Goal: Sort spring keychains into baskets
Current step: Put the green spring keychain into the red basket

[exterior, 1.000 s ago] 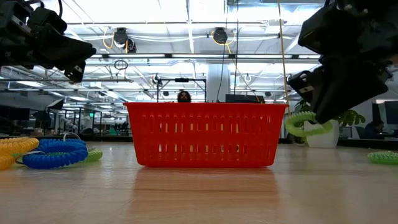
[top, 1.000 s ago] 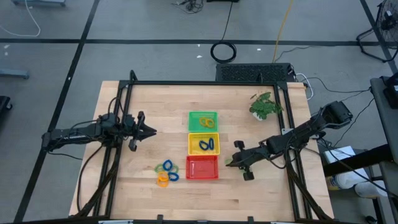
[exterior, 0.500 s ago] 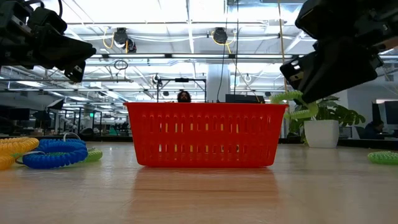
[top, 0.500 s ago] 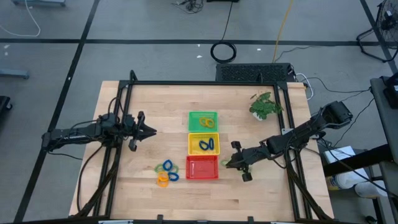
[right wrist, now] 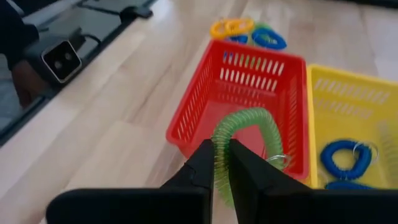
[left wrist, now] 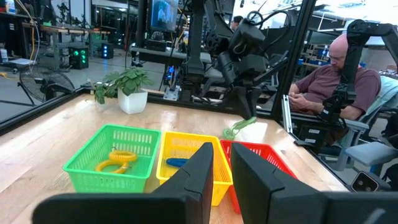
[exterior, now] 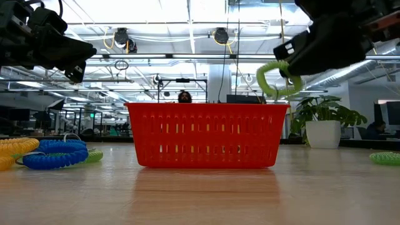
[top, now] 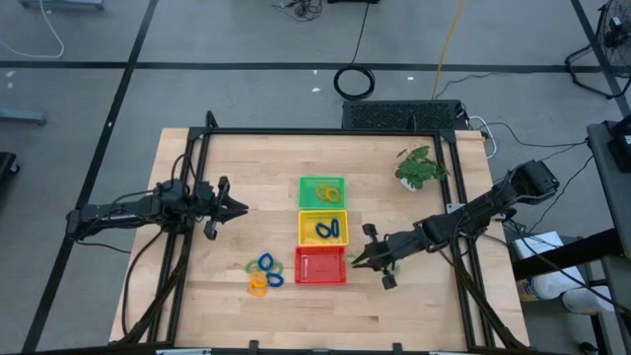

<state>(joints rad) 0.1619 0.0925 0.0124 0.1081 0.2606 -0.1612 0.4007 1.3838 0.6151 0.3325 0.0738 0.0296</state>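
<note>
a green spring keychain is pinched between the fingers of the right gripper, held in the air just beside the red basket, above its rim in the low view. the left gripper is held over bare table well to the left of the baskets, its fingers drawn almost together on nothing. a blue keychain is seen in the yellow basket and an orange-yellow one in the green basket. more keychains are piled left of the red basket.

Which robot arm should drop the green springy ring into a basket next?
The right one, probably. Its right gripper already pinches the green spring keychain beside the red basket; the left gripper waits farther off, holding nothing.
</note>
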